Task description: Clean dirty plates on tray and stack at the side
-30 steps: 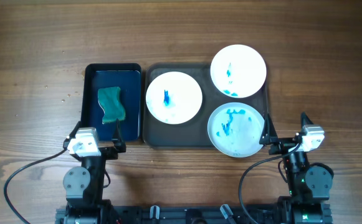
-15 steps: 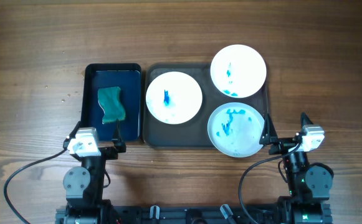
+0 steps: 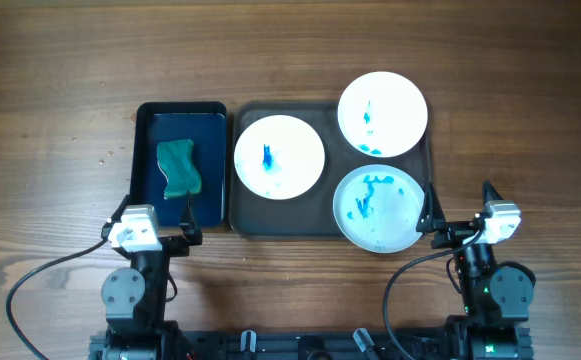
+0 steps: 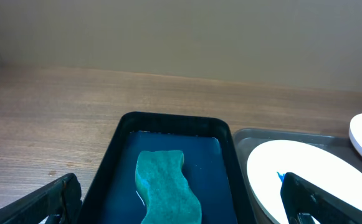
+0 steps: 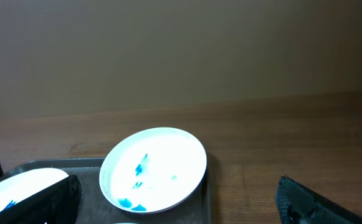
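Three white plates smeared with blue lie on a dark grey tray (image 3: pixel 245 215): one at the left (image 3: pixel 279 156), one at the back right (image 3: pixel 382 113) and one at the front right (image 3: pixel 377 208). A teal sponge (image 3: pixel 177 168) lies in a dark blue tub (image 3: pixel 145 125) left of the tray. My left gripper (image 3: pixel 153 222) is open at the tub's near edge, the sponge (image 4: pixel 166 186) ahead of it between the fingers. My right gripper (image 3: pixel 457 212) is open at the tray's front right corner, facing the back right plate (image 5: pixel 153 168).
Both arm bases sit at the table's near edge with cables trailing. The wooden table (image 3: pixel 60 90) surrounds the tub and tray. A plain wall stands behind the table in both wrist views.
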`<state>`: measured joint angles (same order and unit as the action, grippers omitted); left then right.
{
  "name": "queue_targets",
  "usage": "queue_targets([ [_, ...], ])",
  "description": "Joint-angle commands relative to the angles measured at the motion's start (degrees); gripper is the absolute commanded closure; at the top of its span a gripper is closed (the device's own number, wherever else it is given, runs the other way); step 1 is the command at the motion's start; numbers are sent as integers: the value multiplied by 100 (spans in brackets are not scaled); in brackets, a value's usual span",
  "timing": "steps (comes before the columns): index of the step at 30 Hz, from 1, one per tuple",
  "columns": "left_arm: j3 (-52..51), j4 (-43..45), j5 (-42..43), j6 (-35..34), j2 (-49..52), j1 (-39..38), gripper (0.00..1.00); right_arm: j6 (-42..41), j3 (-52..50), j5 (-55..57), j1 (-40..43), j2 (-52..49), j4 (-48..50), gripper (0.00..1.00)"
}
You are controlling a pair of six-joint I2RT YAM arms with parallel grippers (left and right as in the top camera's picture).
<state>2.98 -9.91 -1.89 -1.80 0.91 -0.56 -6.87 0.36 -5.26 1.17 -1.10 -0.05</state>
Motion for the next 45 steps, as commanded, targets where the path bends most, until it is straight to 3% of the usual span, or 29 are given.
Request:
queue_targets([
  [1, 35, -103, -76, -55, 13, 46, 0, -76, 4, 101, -42, 90, 4, 0],
  [45, 153, 284, 31, -317, 131, 46, 0, -61, 90, -433, -42, -24, 81, 0],
])
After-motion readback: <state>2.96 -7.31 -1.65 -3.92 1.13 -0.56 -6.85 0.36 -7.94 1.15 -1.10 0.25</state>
